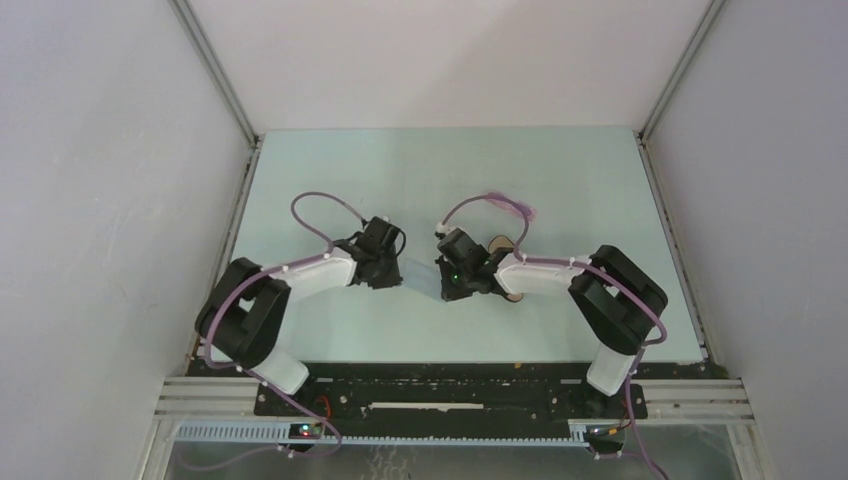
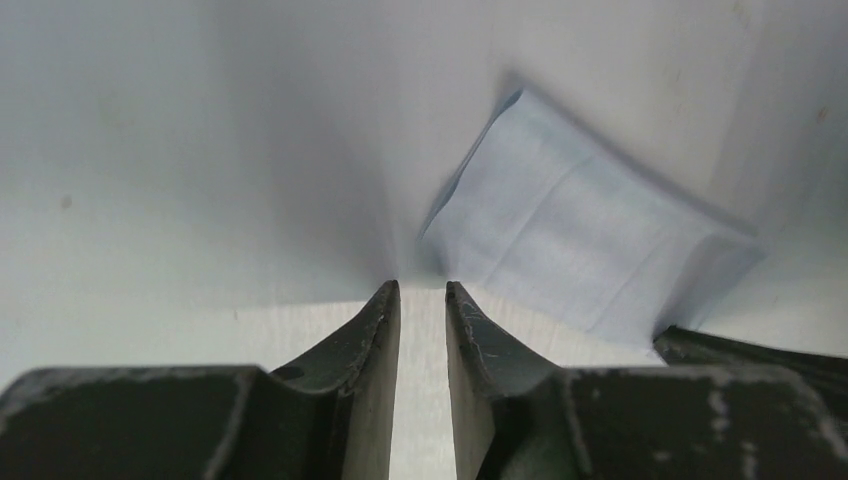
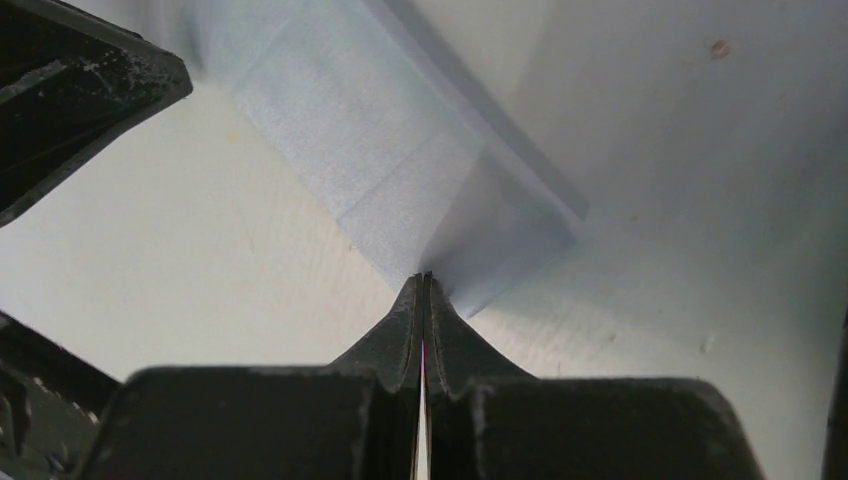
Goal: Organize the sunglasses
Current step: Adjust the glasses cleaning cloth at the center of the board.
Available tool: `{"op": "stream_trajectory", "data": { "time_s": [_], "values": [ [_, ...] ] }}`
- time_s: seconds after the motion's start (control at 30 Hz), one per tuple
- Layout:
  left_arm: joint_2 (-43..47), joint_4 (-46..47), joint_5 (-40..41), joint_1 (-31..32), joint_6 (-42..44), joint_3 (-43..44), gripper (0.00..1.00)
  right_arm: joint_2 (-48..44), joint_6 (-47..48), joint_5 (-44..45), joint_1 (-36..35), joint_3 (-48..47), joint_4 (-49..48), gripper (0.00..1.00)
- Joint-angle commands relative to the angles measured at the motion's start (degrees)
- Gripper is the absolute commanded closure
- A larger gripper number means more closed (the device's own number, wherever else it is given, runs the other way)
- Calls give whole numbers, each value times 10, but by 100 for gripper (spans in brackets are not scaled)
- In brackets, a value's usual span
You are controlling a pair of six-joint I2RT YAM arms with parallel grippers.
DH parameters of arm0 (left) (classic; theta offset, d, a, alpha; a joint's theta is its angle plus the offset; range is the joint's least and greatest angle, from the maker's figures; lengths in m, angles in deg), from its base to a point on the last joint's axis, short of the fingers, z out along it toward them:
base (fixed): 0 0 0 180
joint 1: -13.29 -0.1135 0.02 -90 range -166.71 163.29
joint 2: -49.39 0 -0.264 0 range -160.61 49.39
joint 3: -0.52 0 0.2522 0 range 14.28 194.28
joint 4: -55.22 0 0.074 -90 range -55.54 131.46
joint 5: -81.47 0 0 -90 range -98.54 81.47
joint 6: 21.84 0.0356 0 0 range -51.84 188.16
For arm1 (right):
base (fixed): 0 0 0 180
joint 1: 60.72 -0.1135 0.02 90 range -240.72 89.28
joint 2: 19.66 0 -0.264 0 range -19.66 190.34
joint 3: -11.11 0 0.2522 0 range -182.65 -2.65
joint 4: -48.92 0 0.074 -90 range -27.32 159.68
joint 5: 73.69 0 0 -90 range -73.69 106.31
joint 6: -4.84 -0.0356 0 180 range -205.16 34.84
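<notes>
Now the step in hand looks to be the cloth, not the pair itself. At the left, the left gripper [image 2: 420, 290] hangs low over the table [image 1: 420, 170], its jaws a narrow slot apart with nothing between them. Its own camera shows the light blue cloth [image 2: 590, 235] at about 1 o'clock of its tips, folded and tilted up off the surface. Further right, the right gripper [image 3: 425, 278] is closed tight. Its camera shows the tips pinching one corner of that cloth, which fans away toward 11 o'clock. The sunglasses [image 1: 520, 210] lie apart from both grippers. In the overhead view they are a small pink-purple shape at about 1 o'clock of the right gripper. A bit of the case [image 1: 497, 243], tan inside, peeks out beside the right wrist.

The next move, I judge, calls for the left jaws to take a free edge so the cloth can be folded or laid away before the pair is fetched.

The overhead view shows the pair and the case, and the cloth between the arms. The wrist views show the cloth and the grip, but not the pair.
</notes>
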Motion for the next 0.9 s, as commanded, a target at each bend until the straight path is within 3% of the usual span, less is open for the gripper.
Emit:
{"op": "stream_trajectory", "data": {
  "time_s": [0.0,0.27,0.63,0.87],
  "values": [
    [63,-58,9,19,-9,-42,71,-40,64,-16,-14,4,53,100],
    [132,-95,28,21,8,-5,65,-126,54,-8,23,4,65,100],
    [-45,-72,1,7,60,177,66,-234,18,30,153,48,63,100],
    [-112,-37,17,8,41,171,67,-263,10,25,174,88,65,100]
  ]
}}
